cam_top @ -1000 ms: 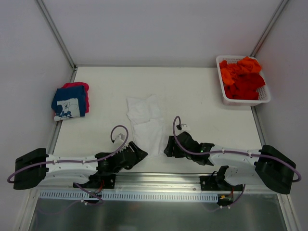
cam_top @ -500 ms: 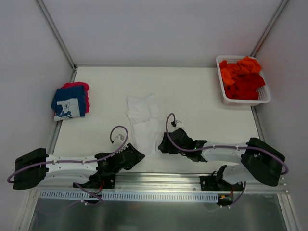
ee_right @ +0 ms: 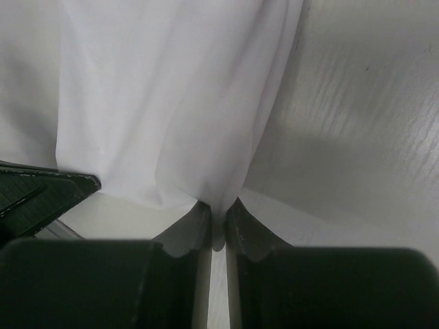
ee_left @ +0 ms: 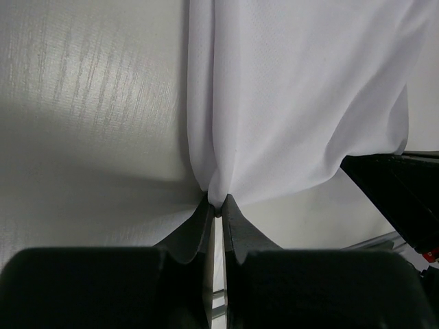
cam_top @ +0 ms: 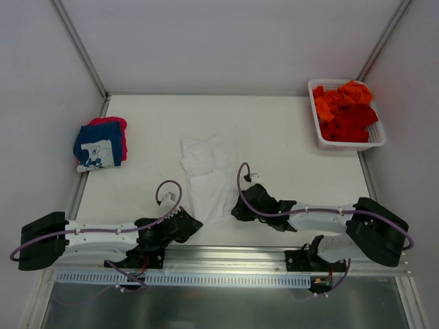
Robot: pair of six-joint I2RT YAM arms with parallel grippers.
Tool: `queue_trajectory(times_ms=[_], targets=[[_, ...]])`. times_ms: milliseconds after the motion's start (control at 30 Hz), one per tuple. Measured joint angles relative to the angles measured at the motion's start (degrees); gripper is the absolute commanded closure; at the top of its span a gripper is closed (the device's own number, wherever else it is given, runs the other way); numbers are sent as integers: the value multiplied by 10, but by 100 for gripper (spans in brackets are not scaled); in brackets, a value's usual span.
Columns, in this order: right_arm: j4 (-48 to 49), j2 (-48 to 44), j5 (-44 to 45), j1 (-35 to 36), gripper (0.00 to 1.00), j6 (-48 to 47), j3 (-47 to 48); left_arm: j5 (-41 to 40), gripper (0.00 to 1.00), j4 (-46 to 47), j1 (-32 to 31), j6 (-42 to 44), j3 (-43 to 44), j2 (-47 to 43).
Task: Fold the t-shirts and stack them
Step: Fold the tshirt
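The white t-shirt [cam_top: 208,179] lies as a long strip in the middle of the table [cam_top: 288,151], its near hem between the two arms. Folded navy and pink-red tees [cam_top: 100,142] sit stacked far left, and orange and red ones [cam_top: 346,110] fill the basket [cam_top: 350,145] far right. The left gripper [ee_left: 216,205] is clenched on the hem's left corner and the right gripper [ee_right: 218,209] pinches its right corner, so the step in hand looks like the grasp for a fold. Next, both corners likely need lifting together and carrying evenly toward the far end, so the cloth doubles without skewing.
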Motion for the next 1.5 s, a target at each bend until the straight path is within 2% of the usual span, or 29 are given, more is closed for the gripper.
queue_trajectory(times_ms=[67, 200, 400, 567, 800, 967, 1133, 1500], targets=[[-5, -10, 0, 0, 94, -3, -3, 0, 100, 0, 0, 2, 0, 0], [-33, -49, 4, 7, 99, -6, -18, 3, 100, -2, 0, 13, 5, 5], [-96, -140, 19, 35, 100, -5, -41, 24, 100, -3, -7, 35, 16, 17], [-168, -226, 36, 75, 100, 11, -54, 41, 100, -25, -44, 45, 30, 18], [-264, -318, 73, 123, 100, 44, -61, 30, 100, -105, -109, 56, 120, 53], [-313, -316, 99, 132, 100, 46, -52, 0, 100, -151, -112, 85, 185, 82], [-338, -290, 129, 133, 100, 28, 1, -46, 100, -191, -112, 118, 224, 81], [-344, -195, 163, 113, 100, -25, 88, -86, 100, -230, -68, 163, 244, 82]])
